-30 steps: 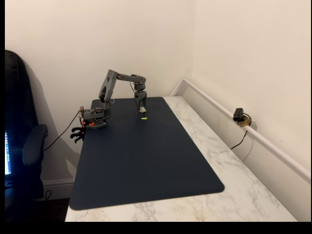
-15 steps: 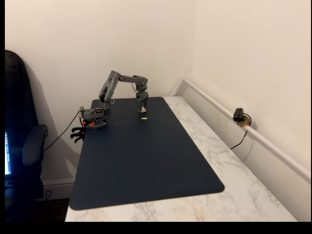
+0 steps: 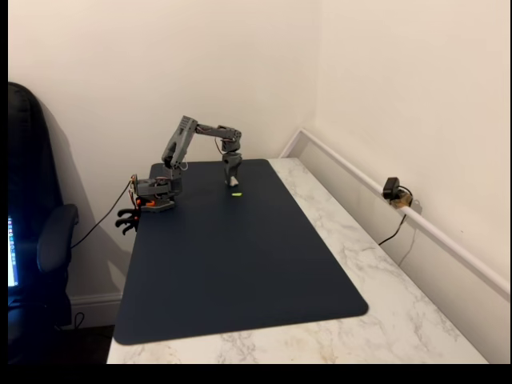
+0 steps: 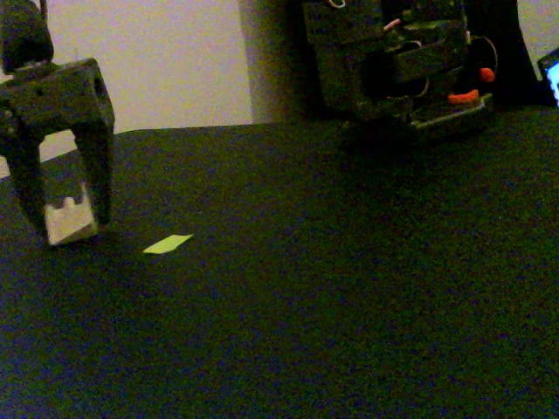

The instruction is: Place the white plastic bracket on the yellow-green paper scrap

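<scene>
Holding the white plastic bracket (image 4: 70,219) just above the dark mat (image 4: 349,288), near the paper scrap.

The arm (image 3: 196,136) reached over the mat's far end, and the claw (image 4: 65,209) was clamped on the bracket's upper part, its lower edge exposed. The bracket looked stiff, light and smooth, so it likely needed a firm pinch across its flat sides. The yellow-green paper scrap (image 4: 168,243) lay flat just beside it, probably flimsy and easily displaced.
</scene>
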Controlling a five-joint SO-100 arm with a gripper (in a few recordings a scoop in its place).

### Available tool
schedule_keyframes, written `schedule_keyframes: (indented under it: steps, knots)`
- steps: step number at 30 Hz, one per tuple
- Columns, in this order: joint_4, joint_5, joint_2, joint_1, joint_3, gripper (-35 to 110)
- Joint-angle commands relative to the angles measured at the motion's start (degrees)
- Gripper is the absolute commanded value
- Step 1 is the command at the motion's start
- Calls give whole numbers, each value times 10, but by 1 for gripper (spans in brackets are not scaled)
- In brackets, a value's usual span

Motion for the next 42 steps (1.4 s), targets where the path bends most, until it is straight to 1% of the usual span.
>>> schedule_keyframes:
  steps: [1, 8, 14, 18, 20, 26, 30, 36, 42]
  knots:
    - [11, 4, 25, 14, 5, 5]
    - [19, -1, 84, 6, 36, 3]
    - [57, 5, 165, -13, 40, 3]
    - [97, 6, 195, -34, 11, 2]
    - [118, 2, 201, -48, -1, 0]
    - [131, -6, 227, -90, 21, 0]
    - [146, 6, 247, -122, 25, 0]
    - [149, 25, 249, -169, 29, 0]
    - [149, 33, 243, -192, 43, 0]
